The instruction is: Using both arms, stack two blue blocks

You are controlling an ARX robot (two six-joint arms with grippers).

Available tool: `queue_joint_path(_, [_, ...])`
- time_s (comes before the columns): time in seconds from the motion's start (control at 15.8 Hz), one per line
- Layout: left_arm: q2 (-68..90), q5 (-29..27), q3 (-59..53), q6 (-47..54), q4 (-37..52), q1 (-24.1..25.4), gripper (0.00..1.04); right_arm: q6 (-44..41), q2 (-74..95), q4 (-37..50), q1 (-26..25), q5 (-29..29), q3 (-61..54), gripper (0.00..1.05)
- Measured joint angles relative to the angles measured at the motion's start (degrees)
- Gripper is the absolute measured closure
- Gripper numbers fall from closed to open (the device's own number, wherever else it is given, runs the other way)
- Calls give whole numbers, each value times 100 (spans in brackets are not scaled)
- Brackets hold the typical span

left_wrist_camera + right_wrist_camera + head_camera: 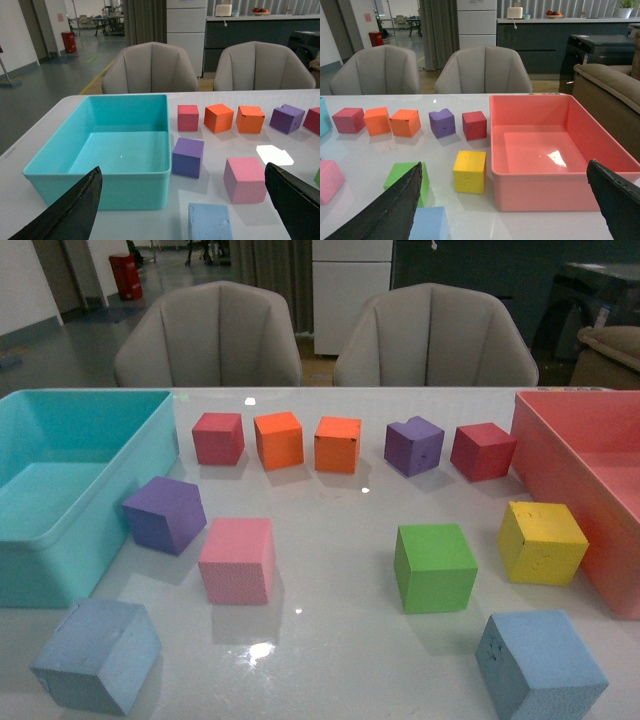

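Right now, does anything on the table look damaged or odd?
Yes: the purple cube in the back row, between an orange cube and a red cube, has a chunk missing from its top edge.

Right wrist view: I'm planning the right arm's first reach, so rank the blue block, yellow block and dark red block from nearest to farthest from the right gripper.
1. The blue block, closest to the right gripper, at the near table edge.
2. The yellow block, mid-table beside the pink bin.
3. The dark red block, in the far row.
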Motion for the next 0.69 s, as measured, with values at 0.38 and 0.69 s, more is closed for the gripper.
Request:
queue_joint_path(0.38, [2,0,0,0,0,0,7,0,0,0,0,0,0,6])
queue_joint_path(0.69, [2,0,0,0,0,0,7,0,0,0,0,0,0,6])
